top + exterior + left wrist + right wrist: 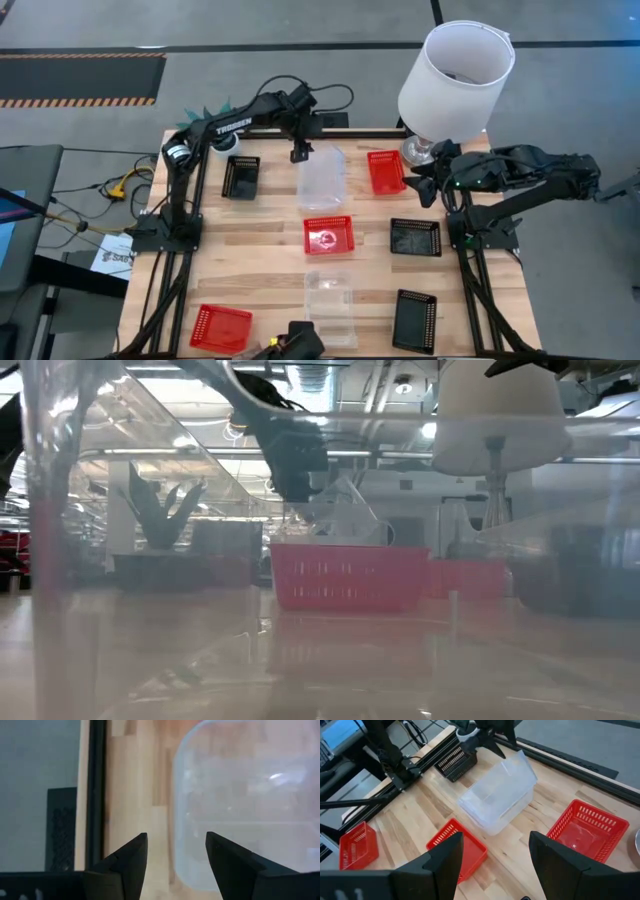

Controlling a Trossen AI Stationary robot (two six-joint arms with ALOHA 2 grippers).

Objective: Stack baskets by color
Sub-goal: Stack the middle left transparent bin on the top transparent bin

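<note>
A clear basket (322, 178) rests on the table at the far middle. My left gripper (300, 153) is open above that basket's far left rim. In the left wrist view its fingers (176, 851) stand either side of the basket's wall (176, 795), apart from it. Around it lie a black basket (240, 177), a red basket (386, 172), a red basket (329, 235) at centre, a black basket (414, 237), clear baskets (330, 300) near the front, a black basket (415, 320) and a red basket (220, 327). My right gripper (495, 865) is open and waits high at the right edge.
A white lampshade (455, 75) on its metal base (418, 152) stands at the far right corner, close to my right arm. A green plant (215, 112) shows behind the far left corner. Bare wood lies between the baskets at the left middle (250, 250).
</note>
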